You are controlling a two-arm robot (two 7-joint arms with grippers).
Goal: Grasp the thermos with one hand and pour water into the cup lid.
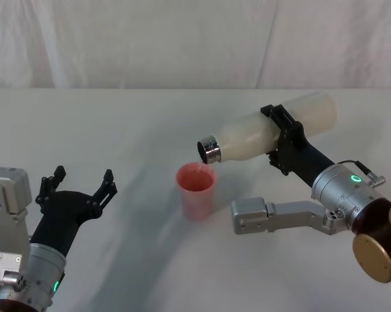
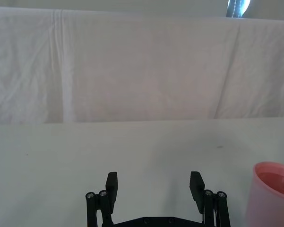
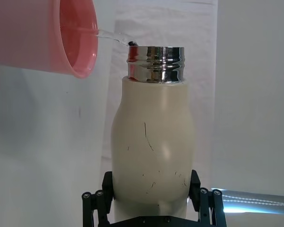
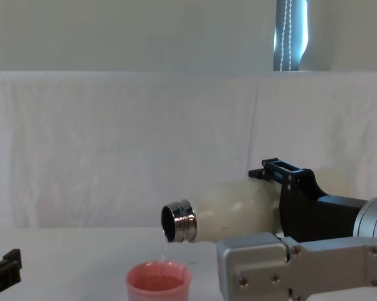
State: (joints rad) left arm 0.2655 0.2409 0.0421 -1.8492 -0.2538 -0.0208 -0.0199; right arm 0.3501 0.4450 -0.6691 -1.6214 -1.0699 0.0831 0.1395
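I am squeezing the thermos [image 1: 273, 133] tight in my right gripper [image 1: 284, 140] and tipping it so water is running into the cup lid [image 1: 196, 190] just under its mouth; my left gripper [image 1: 78, 184] is waiting wide open, holding nothing.

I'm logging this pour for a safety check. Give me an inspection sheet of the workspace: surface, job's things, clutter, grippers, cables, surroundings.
Surface: white table, no spill seen.
Job's things: thermos tipped nearly level, steel neck just above the cup lid; a thin stream of water runs from its mouth into the cup lid, which stands upright with water inside.
Clutter: nothing seen.
Grippers: right gripper clamped round the thermos body; left gripper open, holding nothing, low on the robot's left, apart from the cup lid.
Cables: a short lead at the right wrist.
Surroundings: white cloth backdrop behind the table; a bright window strip above it.
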